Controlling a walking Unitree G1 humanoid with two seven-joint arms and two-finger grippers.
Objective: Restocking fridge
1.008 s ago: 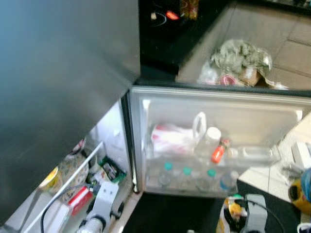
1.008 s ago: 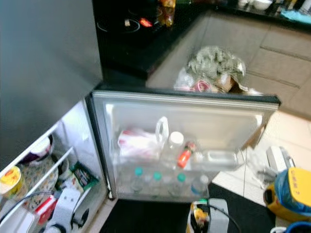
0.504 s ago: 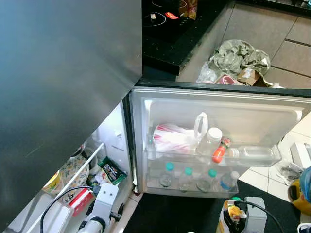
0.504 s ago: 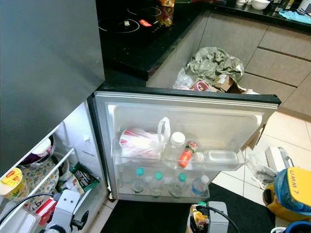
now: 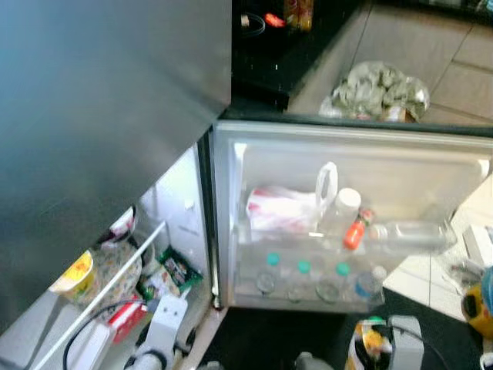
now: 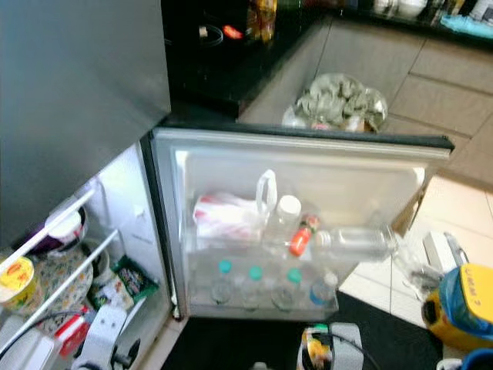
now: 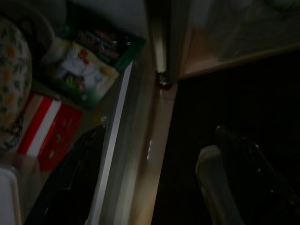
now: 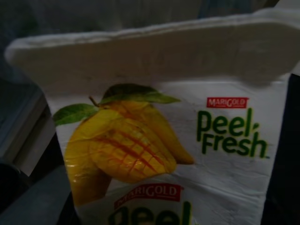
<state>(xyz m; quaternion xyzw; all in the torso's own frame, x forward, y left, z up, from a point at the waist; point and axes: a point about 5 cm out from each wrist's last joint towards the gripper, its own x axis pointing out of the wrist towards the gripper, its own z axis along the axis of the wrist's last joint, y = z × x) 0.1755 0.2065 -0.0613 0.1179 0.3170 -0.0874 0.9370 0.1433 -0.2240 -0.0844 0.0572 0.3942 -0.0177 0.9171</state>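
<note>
Down at the near right, the right gripper (image 5: 376, 343) is holding a mango juice carton (image 8: 159, 140) upright, closed on it. Straight ahead, the open fridge door (image 5: 347, 173) is waiting, its shelf (image 5: 339, 240) farther and higher than the carton.

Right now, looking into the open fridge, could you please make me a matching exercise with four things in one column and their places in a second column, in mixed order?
Things:
1. small orange bottle
2. three clear water bottles with teal caps
3. white mango juice carton with the Peel Fresh print
4. yellow round cup with a lid

Places:
A. lower shelf of the fridge door
B. close in front of the right wrist camera
C. wire shelf inside the fridge, at the left
D. upper shelf of the fridge door

Pairs: 1-D, 2-A, 3-B, 4-C
</note>
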